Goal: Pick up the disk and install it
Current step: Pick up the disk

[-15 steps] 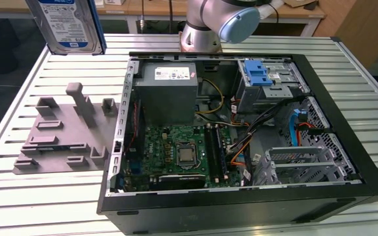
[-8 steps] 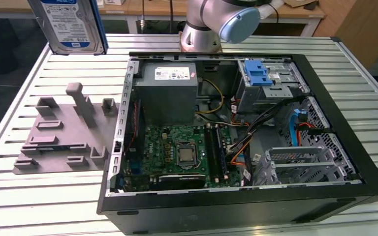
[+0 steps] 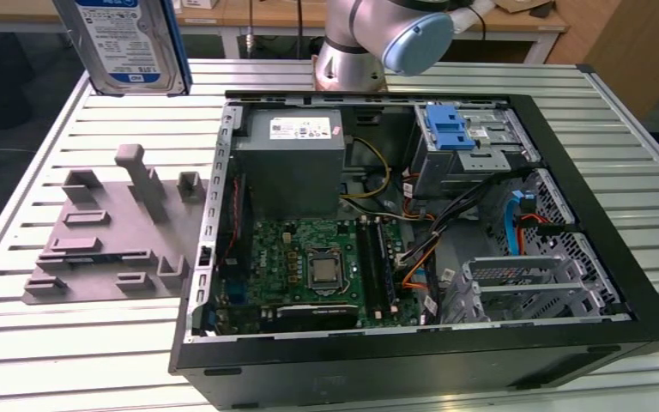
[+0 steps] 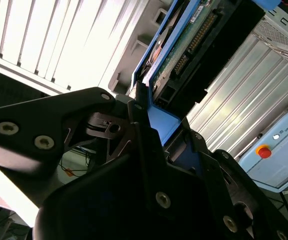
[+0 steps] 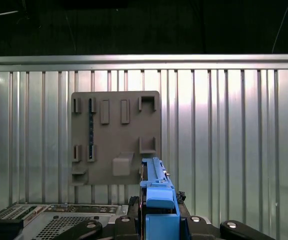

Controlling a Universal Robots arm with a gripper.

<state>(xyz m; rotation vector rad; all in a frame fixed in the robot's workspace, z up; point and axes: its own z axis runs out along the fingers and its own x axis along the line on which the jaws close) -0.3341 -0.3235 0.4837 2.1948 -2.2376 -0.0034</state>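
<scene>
The disk (image 3: 123,43), a silver drive with a white-and-blue label in a blue bracket, hangs upright in the air at the exterior view's upper left, above the slatted table and clear of the grey fixture. In the second wrist view my gripper (image 4: 166,131) is shut on the disk (image 4: 184,45), its black fingers (image 4: 140,117) pressed against the blue bracket, with the circuit-board side showing. The first wrist view looks along the disk's blue edge (image 5: 156,187), with the gripper (image 5: 157,206) around it, straight down on the fixture.
A grey fixture (image 3: 112,232) with upright slots lies on the slatted table (image 3: 55,343), also seen as the fixture (image 5: 115,142) below the disk. At the exterior view's right stands the open computer case (image 3: 604,215) with power supply (image 3: 295,154), drive cage with blue latch (image 3: 456,129) and motherboard (image 3: 318,266).
</scene>
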